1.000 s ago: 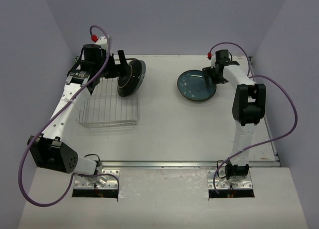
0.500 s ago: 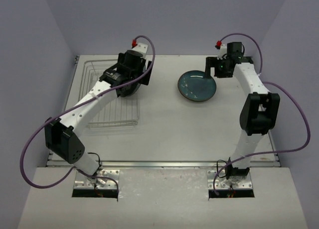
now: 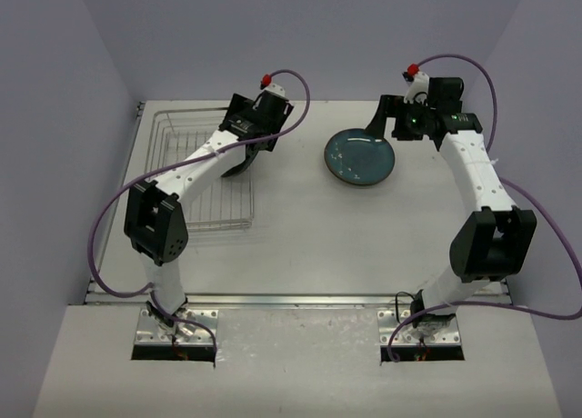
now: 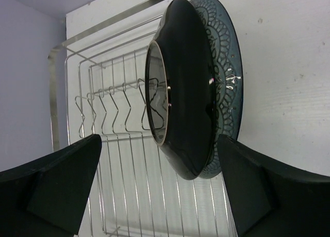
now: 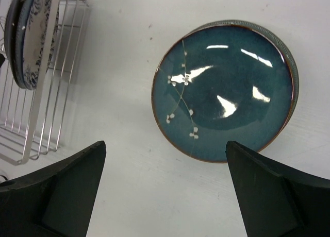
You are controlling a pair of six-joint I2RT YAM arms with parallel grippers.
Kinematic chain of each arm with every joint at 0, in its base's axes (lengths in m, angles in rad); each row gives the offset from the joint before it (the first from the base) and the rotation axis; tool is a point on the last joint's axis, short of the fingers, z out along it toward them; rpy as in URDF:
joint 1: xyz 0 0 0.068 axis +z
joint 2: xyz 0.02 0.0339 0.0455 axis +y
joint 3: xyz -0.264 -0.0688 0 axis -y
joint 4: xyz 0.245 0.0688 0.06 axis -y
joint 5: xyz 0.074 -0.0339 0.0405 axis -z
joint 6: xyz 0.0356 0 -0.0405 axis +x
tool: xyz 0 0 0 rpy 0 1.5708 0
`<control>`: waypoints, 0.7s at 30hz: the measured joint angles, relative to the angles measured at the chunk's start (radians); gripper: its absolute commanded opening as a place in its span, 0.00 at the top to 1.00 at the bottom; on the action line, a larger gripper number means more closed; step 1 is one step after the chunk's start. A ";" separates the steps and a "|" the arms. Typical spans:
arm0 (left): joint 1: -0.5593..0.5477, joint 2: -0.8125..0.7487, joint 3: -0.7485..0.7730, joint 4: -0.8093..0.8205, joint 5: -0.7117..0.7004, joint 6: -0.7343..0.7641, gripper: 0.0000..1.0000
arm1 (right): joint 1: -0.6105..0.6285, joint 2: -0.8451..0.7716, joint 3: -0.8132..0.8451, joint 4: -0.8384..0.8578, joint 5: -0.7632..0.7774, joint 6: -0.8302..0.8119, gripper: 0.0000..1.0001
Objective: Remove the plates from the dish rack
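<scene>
1. Left gripper (image 4: 160,141): jaws wide, holding nothing. It is lined up on the far right corner of the dish rack (image 4: 134,196), with one finger to each side of the two plates standing there on edge.
2. Plates in rack: a glossy dark plate (image 4: 185,87) leans touching a grey-blue patterned plate (image 4: 227,67). Risk: closing here may pinch both at once, or catch only the dark rim, so that the patterned one topples onto the table (image 3: 300,227).
3. Risk: the rack looks like light wire, so a lift that is not straight out of the wires could drag or tip it.
4. Risk: the glazed rims look slippery, and a shallow grip could let a plate swing or drop during the carry.
5. Unloaded stack: a teal plate (image 5: 224,90) lies flat on top of a grey-rimmed plate (image 5: 290,62), well apart from the rack. Risk: a hard or off-centre set-down could chip or shove it.
6. Right gripper (image 5: 166,144): jaws wide, empty, hovering above the stack. Risk: it stands in the likely delivery path, so the arms may collide
</scene>
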 measured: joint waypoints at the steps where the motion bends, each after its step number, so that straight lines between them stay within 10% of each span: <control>1: 0.000 0.003 0.000 -0.004 -0.002 0.001 0.07 | 0.000 0.000 -0.014 -0.002 0.000 0.000 0.01; 21: 0.016 0.022 -0.057 -0.024 -0.007 -0.007 0.06 | 0.000 -0.013 -0.041 -0.014 0.003 0.000 0.01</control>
